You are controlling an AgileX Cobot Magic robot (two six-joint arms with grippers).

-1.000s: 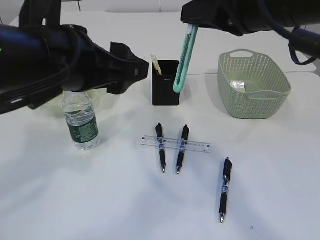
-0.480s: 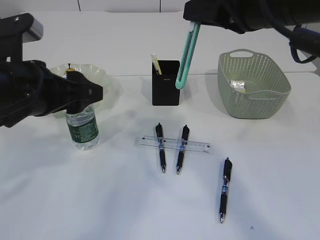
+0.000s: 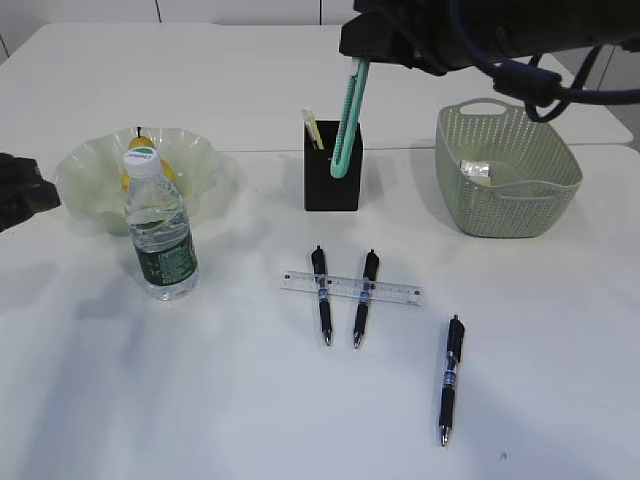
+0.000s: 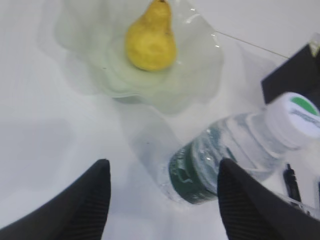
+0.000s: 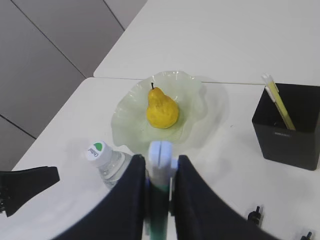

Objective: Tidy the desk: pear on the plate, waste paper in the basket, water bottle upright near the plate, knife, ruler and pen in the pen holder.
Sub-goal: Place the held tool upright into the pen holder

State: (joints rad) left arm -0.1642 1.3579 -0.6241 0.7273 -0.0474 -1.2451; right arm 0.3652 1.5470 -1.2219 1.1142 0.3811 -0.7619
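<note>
Pens lie loose across the middle of the white worktop (image 3: 560,330): two black ones (image 3: 320,293) (image 3: 364,296) side by side with the clear ruler (image 3: 352,288) laid across both, and a third pen (image 3: 450,378) off alone toward the near right, with bare surface all around it. Behind them the black pen holder (image 3: 331,176) stands just in front of a seam in the worktop, a yellow-white stick (image 3: 313,129) leaning in its left corner. The right gripper (image 5: 159,172) hangs above it, fingers clamped on the handle of a mint-green utility knife (image 3: 345,118) whose lower end dips at the holder's right-hand side; whether it touches the rim I cannot tell. To the right, the sage green basket (image 3: 507,172) sits near the worktop's far edge with the crumpled waste paper (image 3: 477,170) inside. On the left, the pear (image 4: 150,40) rests in the pale green ruffled plate (image 4: 197,60), and the water bottle (image 3: 159,227) stands upright just in front of it. The left gripper (image 4: 162,200) hovers at the left edge, fingers well apart and holding nothing, the bottle in its camera's sight. The near left of the worktop lies open.
</note>
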